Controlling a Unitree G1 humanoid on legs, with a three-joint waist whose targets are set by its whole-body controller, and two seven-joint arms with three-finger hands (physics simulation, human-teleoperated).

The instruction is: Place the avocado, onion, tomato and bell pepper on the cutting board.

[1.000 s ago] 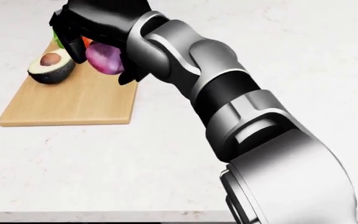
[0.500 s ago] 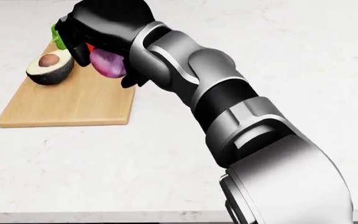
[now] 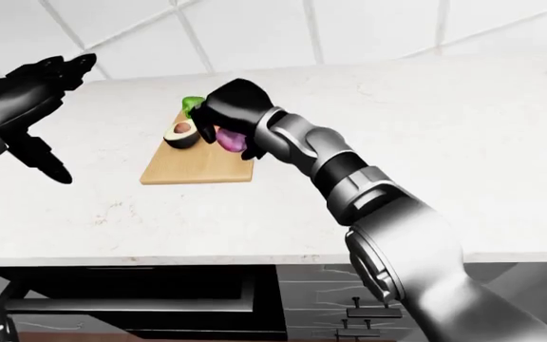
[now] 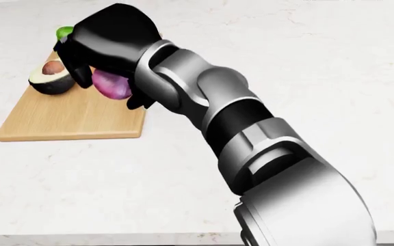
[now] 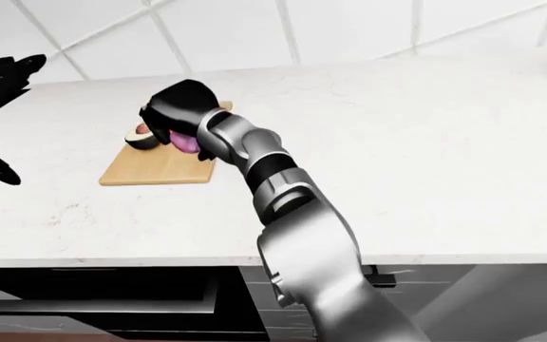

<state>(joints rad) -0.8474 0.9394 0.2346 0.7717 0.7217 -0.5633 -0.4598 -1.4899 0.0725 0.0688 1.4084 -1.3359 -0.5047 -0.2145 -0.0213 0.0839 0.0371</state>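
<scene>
Lying on the white marbled counter (image 4: 306, 61), toward the left of the head view: a wooden cutting board (image 4: 67, 120), taken here as the landmark. Resting on the board near its upper left corner, a halved avocado (image 4: 50, 76), cut face and brown pit facing up. Held in the right hand just right of the avocado, over the board's upper right part, a purple onion (image 4: 111, 84). Peeking out at the board's top edge above the avocado, a bit of green bell pepper (image 4: 64, 32); not possible to tell whether lying fully on the board. Tomato not showing, the place above the onion being covered by the hand. Reaching in from the lower right and hovering over the board's upper right part, the black right hand (image 4: 100, 60), its fingers (image 4: 82, 72) curling down between avocado and onion and around the onion's top, gripping it. Hanging raised in the left-eye view, well left of the board and clear of the counter, the left hand (image 3: 24, 107), fingers spread and holding nothing
</scene>
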